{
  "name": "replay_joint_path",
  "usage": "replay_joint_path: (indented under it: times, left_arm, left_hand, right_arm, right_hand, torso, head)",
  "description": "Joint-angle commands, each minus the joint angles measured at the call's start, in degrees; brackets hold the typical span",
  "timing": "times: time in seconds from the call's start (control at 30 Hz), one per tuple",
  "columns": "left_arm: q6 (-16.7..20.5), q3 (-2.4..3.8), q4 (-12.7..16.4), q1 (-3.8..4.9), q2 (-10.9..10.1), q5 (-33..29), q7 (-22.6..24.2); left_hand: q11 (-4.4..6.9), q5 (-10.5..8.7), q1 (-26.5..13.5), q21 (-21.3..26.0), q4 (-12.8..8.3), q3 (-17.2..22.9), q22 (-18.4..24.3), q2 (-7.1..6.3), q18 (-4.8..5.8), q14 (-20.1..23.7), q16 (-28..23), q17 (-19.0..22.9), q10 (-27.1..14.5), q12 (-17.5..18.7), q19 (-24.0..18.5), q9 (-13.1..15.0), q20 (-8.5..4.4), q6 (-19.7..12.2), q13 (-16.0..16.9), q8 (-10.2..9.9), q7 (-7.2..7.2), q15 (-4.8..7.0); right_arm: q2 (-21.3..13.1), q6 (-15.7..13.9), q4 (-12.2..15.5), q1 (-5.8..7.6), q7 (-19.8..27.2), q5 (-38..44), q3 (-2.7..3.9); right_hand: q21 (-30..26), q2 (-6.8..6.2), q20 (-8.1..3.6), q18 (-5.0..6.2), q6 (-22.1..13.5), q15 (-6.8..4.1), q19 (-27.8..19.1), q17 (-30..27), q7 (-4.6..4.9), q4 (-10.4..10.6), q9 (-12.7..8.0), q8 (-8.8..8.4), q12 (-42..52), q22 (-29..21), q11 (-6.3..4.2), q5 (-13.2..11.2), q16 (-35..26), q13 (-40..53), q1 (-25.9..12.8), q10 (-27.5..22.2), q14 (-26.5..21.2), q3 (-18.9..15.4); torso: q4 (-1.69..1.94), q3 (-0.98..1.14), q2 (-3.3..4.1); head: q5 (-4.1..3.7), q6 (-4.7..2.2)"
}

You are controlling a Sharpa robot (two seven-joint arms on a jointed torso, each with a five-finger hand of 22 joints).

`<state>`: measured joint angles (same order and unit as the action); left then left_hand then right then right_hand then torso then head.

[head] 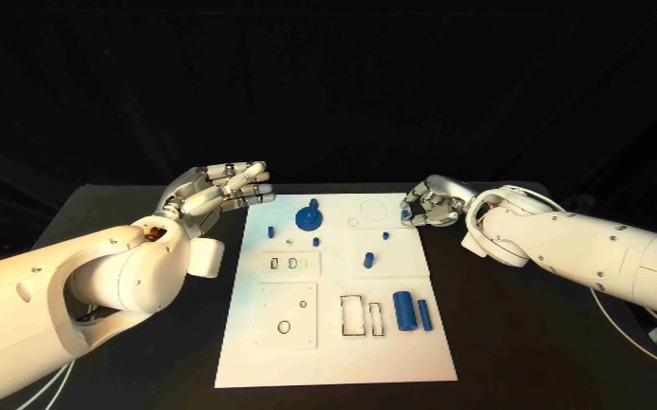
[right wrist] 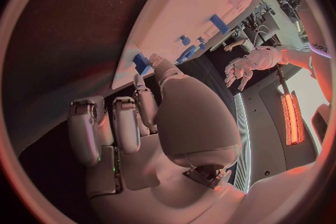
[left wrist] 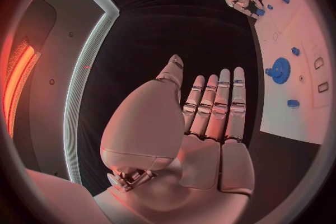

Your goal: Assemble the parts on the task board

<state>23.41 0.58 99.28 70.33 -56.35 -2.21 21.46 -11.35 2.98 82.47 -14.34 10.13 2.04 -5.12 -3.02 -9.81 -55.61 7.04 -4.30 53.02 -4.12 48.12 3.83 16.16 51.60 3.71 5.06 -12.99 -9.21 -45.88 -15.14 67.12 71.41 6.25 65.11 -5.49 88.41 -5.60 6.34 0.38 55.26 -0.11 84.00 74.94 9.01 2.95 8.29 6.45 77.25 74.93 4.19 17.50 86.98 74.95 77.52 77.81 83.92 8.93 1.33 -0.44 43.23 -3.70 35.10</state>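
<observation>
The white task board [head: 335, 334] lies in the middle of the black table. On it I see a blue gear [head: 309, 215] near its far end, several small blue pieces such as a peg [head: 369, 259], and two blue cylinders [head: 404, 308] lying side by side. My left hand [head: 226, 187] hovers off the board's far left corner, fingers [left wrist: 213, 103] straight and apart, holding nothing. My right hand [head: 434, 203] is at the far right corner with its fingers [right wrist: 115, 123] curled in; a small blue piece shows between them. The small blue piece [right wrist: 142, 61] is held between its thumb and fingertips.
The board also has several cut-out slots [head: 363, 315] and a raised plate [head: 288, 315] with holes. Black table [head: 520, 334] stretches to either side of the board. My left forearm [head: 96, 282] lies low over the table's left part.
</observation>
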Motion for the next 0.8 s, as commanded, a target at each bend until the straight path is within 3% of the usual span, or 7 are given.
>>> replay_joint_path:
  times: [0.03,0.6,0.8]
  left_arm:
    - [-0.89,0.04,0.06,0.06,0.09,0.26,0.34]
    - [-0.93,0.04,0.0,0.06,0.02,0.26,0.25]
    - [-0.95,0.04,-0.01,0.06,-0.02,0.26,0.21]
  left_hand:
    - [0.09,-0.05,0.4,-0.18,-0.4,-0.04,0.05,0.17,-0.72,-0.26,-0.34,0.0,-0.33,0.27,0.31,0.01,0.03,0.15,-0.03,-0.32,-0.2,-0.03]
    - [0.08,-0.05,0.47,-0.18,-0.47,-0.01,0.06,0.22,-0.72,-0.26,-0.37,0.0,-0.34,0.28,0.32,0.01,0.03,0.15,-0.04,-0.34,-0.21,-0.04]
    - [0.08,-0.05,0.47,-0.18,-0.47,-0.01,0.06,0.22,-0.72,-0.26,-0.37,0.0,-0.34,0.28,0.32,0.01,0.03,0.15,-0.04,-0.34,-0.21,-0.04]
  right_arm:
    - [0.1,0.9,-0.12,-0.07,0.15,1.14,0.0]
    - [0.46,1.47,-0.45,-0.17,-0.31,1.8,0.0]
    - [0.52,1.12,-0.62,-0.17,-0.58,2.03,0.0]
  right_hand:
    - [0.34,0.55,0.07,0.11,0.81,0.17,4.71,8.75,-0.02,-0.18,0.16,0.38,0.29,13.58,-0.04,0.11,0.3,1.22,0.14,0.44,4.61,0.26]
    - [0.62,1.11,-0.18,0.0,2.13,-0.13,5.0,9.15,-0.44,-0.43,0.42,0.82,0.76,13.93,-0.41,-0.23,0.47,1.74,0.56,0.92,4.7,0.9]
    - [0.97,2.38,-0.57,-0.14,3.56,-0.57,5.37,9.61,-1.02,-0.91,0.68,1.32,1.24,14.35,-0.93,-1.7,0.67,2.24,1.46,1.45,4.81,2.47]
  torso:
    - [-0.01,-0.03,-0.02]
    - [-0.03,0.0,-0.03]
    - [-0.03,0.01,0.0]
  head:
    - [0.04,0.02]
    - [0.11,0.17]
    - [0.09,0.24]
